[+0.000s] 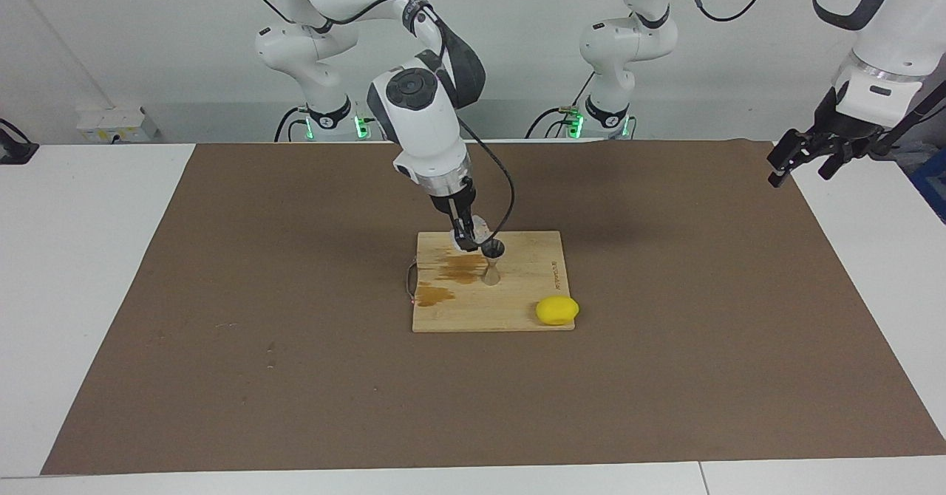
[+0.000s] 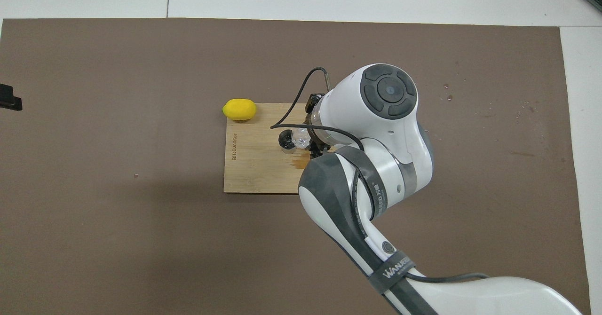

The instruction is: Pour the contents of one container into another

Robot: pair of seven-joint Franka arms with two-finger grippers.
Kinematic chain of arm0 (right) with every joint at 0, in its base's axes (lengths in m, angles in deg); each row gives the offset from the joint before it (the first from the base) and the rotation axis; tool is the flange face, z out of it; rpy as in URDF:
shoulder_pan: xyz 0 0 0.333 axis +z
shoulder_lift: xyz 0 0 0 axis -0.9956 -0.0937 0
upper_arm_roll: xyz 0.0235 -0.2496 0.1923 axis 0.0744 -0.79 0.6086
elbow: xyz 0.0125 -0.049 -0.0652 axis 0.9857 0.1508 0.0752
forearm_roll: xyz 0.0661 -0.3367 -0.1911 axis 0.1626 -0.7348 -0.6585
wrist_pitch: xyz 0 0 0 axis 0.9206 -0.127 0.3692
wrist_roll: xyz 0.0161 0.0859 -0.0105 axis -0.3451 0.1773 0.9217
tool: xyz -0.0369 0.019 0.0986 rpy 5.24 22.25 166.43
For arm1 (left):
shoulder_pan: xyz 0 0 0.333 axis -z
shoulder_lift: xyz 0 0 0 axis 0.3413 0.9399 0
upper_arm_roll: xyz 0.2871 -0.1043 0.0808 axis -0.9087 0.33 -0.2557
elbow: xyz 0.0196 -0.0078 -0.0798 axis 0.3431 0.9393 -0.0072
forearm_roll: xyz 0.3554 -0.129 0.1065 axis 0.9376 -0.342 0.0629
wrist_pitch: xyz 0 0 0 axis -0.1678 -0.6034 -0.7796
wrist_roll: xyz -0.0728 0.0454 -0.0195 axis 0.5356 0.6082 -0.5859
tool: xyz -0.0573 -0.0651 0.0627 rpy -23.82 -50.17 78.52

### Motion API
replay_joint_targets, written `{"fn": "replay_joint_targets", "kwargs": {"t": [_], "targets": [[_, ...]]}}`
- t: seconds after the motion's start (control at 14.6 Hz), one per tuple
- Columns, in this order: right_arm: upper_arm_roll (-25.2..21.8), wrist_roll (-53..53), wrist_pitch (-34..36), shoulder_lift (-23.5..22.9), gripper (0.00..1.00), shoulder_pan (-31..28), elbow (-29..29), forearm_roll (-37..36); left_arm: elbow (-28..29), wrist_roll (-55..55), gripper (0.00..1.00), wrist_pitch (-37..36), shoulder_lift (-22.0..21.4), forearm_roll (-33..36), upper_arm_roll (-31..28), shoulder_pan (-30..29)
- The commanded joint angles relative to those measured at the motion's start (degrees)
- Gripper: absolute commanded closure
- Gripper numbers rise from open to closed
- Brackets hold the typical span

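Centrally on the brown mat (image 1: pixel 295 295) lies a wooden board (image 1: pixel 517 303), stained with dark wet patches toward the right arm's end, and a yellow lemon (image 1: pixel 557 309) sits at its corner toward the left arm's end, farther from the robots. Over the board the right gripper (image 1: pixel 465 238) is clamped on the clear glass tumbler (image 1: pixel 477 227), tilted with its mouth touching or just over the rim of the metal jigger (image 1: pixel 492 261), which stands upright on the board. Off at the table's edge the left gripper (image 1: pixel 802 159) waits in the air with its fingers spread wide, holding nothing.
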Motion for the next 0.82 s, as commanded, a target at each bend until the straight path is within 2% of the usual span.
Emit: {"fn": "replay_joint_targets", "kwargs": {"t": [0.0, 0.21, 0.34, 0.75], "targets": [[-0.34, 2.18, 1.38, -0.88, 1.00, 0.38, -2.03, -1.77, -1.90, 0.69, 0.00, -2.64, 0.84, 0.30, -0.62, 0.93], [0.19, 2.09, 0.86, -0.88, 1.00, -0.14, -2.38, -1.07, -1.90, 0.69, 0.00, -1.68, 0.75, 0.30, -0.35, 1.02], [0.28, 2.18, 0.51, -1.05, 1.00, -0.76, -3.18, -0.27, -1.90, 0.86, 0.00, -1.59, 0.66, 0.30, -2.71, 4.25], [0.36, 1.39, -3.80, -1.23, 1.00, -3.21, -2.13, 8.15, -0.58, 1.83, 0.00, -1.06, 0.40, 0.21, -2.55, 6.64]]}}
